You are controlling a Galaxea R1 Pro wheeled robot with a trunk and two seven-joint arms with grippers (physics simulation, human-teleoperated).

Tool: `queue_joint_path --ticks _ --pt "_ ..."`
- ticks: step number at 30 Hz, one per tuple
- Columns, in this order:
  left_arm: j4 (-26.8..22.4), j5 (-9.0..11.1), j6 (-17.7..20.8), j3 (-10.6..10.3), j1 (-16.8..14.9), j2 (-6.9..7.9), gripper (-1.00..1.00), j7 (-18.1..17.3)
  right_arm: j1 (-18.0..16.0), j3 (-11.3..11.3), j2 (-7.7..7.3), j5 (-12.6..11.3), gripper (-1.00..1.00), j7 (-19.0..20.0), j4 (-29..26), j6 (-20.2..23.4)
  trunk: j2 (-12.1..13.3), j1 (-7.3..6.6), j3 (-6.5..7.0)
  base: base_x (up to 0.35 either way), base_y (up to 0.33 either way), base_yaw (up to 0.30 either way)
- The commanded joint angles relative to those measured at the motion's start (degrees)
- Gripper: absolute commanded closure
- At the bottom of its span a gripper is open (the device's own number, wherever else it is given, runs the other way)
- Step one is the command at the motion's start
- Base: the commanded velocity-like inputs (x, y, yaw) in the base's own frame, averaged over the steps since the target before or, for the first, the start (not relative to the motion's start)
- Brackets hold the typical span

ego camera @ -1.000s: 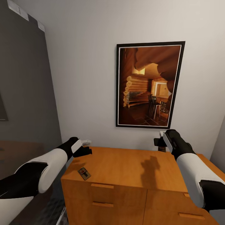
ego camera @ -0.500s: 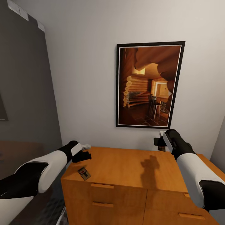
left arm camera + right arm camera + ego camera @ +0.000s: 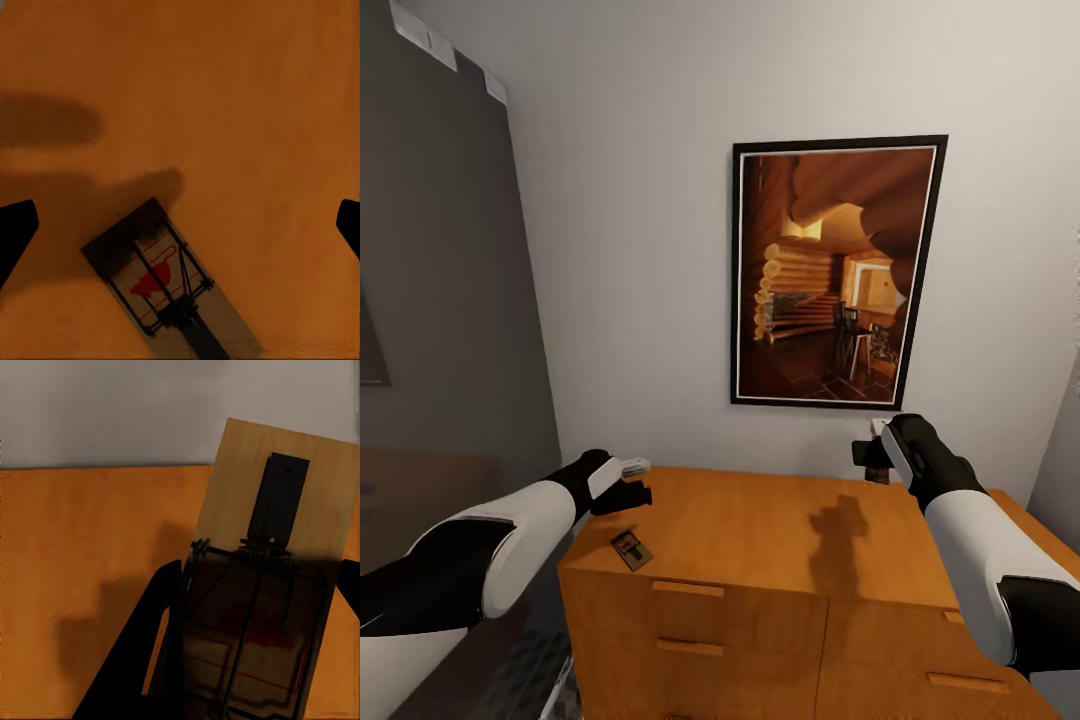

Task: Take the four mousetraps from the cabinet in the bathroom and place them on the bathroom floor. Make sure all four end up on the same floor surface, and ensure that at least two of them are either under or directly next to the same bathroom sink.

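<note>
Orange-brown wood is filling the lower half of the head frame: the cabinet (image 3: 760,540), with one mousetrap (image 3: 630,549) lying flat near its front-left corner. Your left tool (image 3: 632,494) is hovering just above and behind that trap, a little toward the upper left of it in the frame. In the left wrist view the trap (image 3: 171,281) is sitting low in the frame, its long axis running diagonally from upper left to lower right, and the two dark fingertips (image 3: 15,232) are standing wide at the frame edges, gripping nothing. You are needing to bring the tool toward the cabinet's front edge and turn the wrist to square with that diagonal. Your left arm is reaching forward, forearm sloping up to the wrist. Your right tool (image 3: 875,462) is hanging raised over the back right of the surface, pinching a second trap (image 3: 262,577).
</note>
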Motion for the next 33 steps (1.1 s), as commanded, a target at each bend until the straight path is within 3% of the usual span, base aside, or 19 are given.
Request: queue_joint_path --ticks 1,28,33 --pt "-0.1 0.6 0.2 -0.4 0.0 -0.01 -1.0 0.3 0.0 -0.1 0.01 -0.1 1.0 0.0 -0.1 0.2 -0.1 -0.01 -0.09 -0.227 0.0 0.0" --pt "-0.2 0.6 0.8 -0.6 0.0 0.15 -1.0 0.5 0.0 -0.1 -0.06 -0.2 1.0 0.0 -0.1 0.2 -0.1 -0.01 -0.09 -0.037 0.0 0.0" --pt "-0.1 0.9 0.9 -0.7 0.0 0.23 -1.0 2.7 0.0 -0.1 -0.08 -0.2 1.0 0.0 -0.1 0.2 -0.1 -0.01 -0.09 0.0 0.0 0.0"
